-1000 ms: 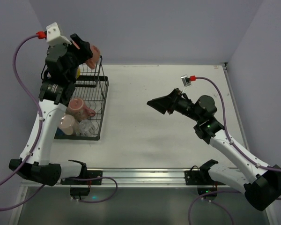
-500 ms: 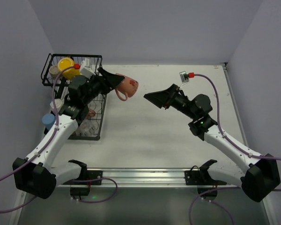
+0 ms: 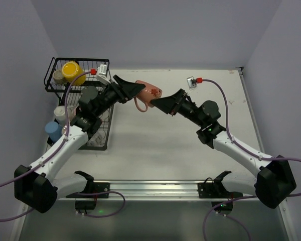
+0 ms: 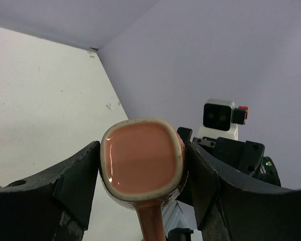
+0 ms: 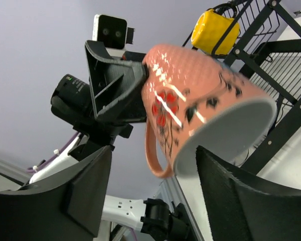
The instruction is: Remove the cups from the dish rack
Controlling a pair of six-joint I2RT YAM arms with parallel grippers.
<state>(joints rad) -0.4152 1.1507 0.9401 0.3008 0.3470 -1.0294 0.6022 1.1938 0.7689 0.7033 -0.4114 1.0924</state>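
Top external view, centre: one salmon-orange ceramic mug (image 3: 150,92), flower-printed, sideways in mid-air, clear of the black wire dish rack (image 3: 85,59) at left. Base clenched by left gripper (image 3: 139,90); right gripper (image 3: 158,103) spread at its mouth, not gripping – I judge a handover

The dish rack (image 3: 104,134) stands at the far left of the desk (image 3: 190,160), its upper tier at the far end and its lower tray running toward the near side. Two cups sit in the upper tier; more cups (image 3: 53,131) sit by the left side of the lower tray. My left arm (image 3: 65,145) crosses the rack's right edge, and my left jaws hold the mug (image 3: 149,93) above the desk, right of the rack, its handle on the near side. My right jaws reach in from the right, spread just before its mouth
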